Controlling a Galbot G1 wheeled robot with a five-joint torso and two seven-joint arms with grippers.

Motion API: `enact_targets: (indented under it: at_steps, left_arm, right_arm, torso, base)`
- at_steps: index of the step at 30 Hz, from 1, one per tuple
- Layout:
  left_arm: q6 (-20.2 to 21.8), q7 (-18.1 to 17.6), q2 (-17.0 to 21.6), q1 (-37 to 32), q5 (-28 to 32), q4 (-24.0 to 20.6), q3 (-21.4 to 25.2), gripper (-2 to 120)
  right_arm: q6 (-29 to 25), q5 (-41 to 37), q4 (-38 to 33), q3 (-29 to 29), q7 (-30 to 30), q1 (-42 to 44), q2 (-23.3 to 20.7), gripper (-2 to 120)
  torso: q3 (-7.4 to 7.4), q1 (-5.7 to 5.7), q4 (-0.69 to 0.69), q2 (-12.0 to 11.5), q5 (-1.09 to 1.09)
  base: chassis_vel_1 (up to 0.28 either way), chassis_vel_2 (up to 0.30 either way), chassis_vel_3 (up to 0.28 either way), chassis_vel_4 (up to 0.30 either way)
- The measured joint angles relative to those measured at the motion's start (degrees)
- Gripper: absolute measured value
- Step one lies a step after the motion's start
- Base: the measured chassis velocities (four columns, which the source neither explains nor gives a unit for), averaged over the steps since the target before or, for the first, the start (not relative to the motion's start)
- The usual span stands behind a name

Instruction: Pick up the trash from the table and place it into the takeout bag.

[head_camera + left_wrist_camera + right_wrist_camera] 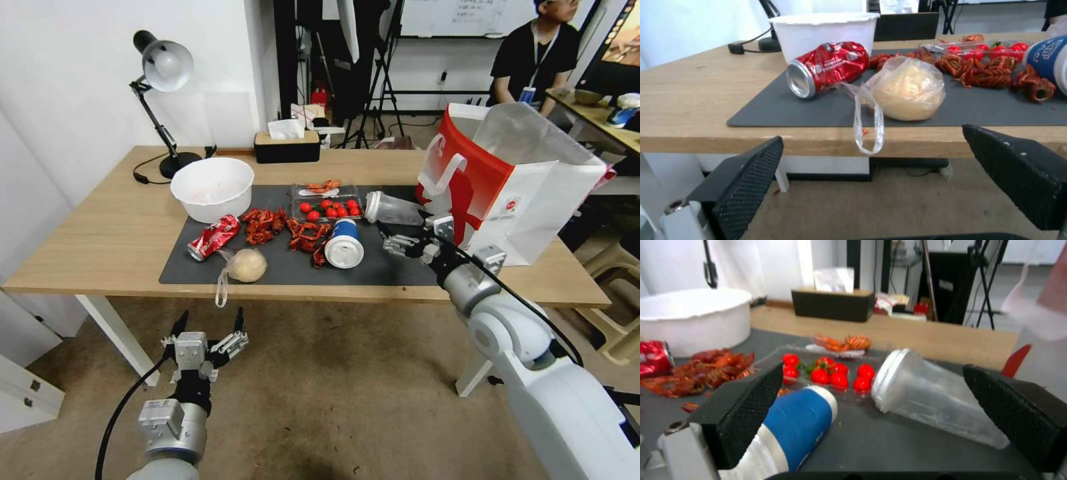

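Head view shows the right tool (393, 238), its fingers wide open and holding nothing, hovering over the dark grey mat (280, 267) on the light-wood table (100, 233) between the blue-and-white paper cup (345, 243) and the clear plastic cup (393, 208), beside the red-and-white paper takeout bag (507, 187), while the left tool (208, 328) waits open below the table edge.

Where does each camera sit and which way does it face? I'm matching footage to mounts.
Head view: on the head, looking down at the table; both arms show, left end effector below the edge, right end effector over the mat.
Left wrist view: faces the table edge between its open fingers; soda can.
Right wrist view: faces across the mat, fingers open; paper cup.
Shared: the white bowl.
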State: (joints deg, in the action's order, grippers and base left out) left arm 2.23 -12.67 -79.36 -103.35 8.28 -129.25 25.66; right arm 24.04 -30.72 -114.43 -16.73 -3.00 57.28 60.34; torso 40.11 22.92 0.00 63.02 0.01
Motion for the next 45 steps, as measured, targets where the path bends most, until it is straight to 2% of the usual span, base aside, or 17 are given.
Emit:
enact_targets:
  at_steps: [11, 16, 37, 45]
  left_arm:
    - [-0.2, 0.0, -0.5, -0.4, -0.3, 0.0, 0.5, 100]
    - [-0.3, -0.1, -0.8, -0.4, -0.3, 0.2, 0.5, 100]
    - [-0.4, -0.1, -0.8, -0.1, -0.3, 1.1, 0.5, 100]
    - [-0.6, -0.1, -0.7, 0.2, -0.2, 1.8, 0.5, 100]
  right_arm:
    - [8.3, -1.3, 4.9, 7.7, -9.1, -12.1, 1.2, 100]
    - [12.6, -2.6, 8.5, 11.4, -15.4, -18.2, 2.6, 100]
    - [16.9, -4.7, 15.5, 16.3, -21.5, -24.9, 5.3, 100]
    - [18.1, -4.8, 21.8, 22.5, -27.3, -30.9, 7.9, 100]
  torso:
    - [0.00, 0.00, 0.00, 0.0, 0.00]
    - [0.00, 0.00, 0.00, 0.0, -0.02]
    - [0.00, 0.00, 0.00, 0.0, -0.01]
    - [0.00, 0.01, 0.01, 0.0, -0.01]
  base:
    - [0.000, 0.000, 0.000, 0.000]
    - [0.000, 0.000, 0.000, 0.000]
    - [0.000, 0.000, 0.000, 0.000]
    - [0.000, 0.000, 0.000, 0.000]
